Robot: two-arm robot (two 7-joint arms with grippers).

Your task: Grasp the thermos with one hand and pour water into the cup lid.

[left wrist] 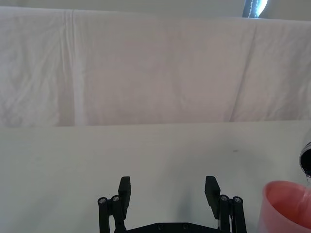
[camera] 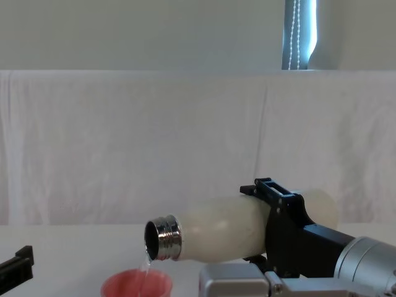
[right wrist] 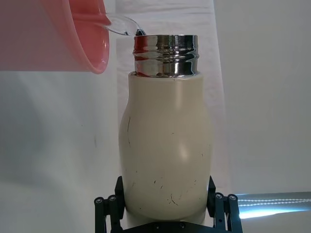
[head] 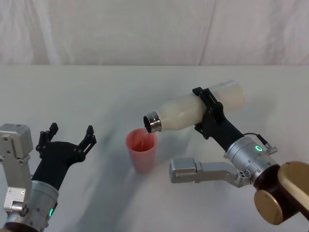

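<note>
right gripper (head: 208, 112) clamps the thermos (head: 193, 112) tipped nearly flat — neck over the cup lid (head: 142, 150) so water streams in; left gripper (head: 67, 139) idle, fingers spread.

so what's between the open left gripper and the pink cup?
Bare white table. In the head view, nothing sits between the left black gripper and the salmon-pink cup.

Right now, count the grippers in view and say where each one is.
2. The right gripper is clamped around the thermos, tipping it over the cup lid. The left gripper sits open and idle to the cup lid's left.
</note>
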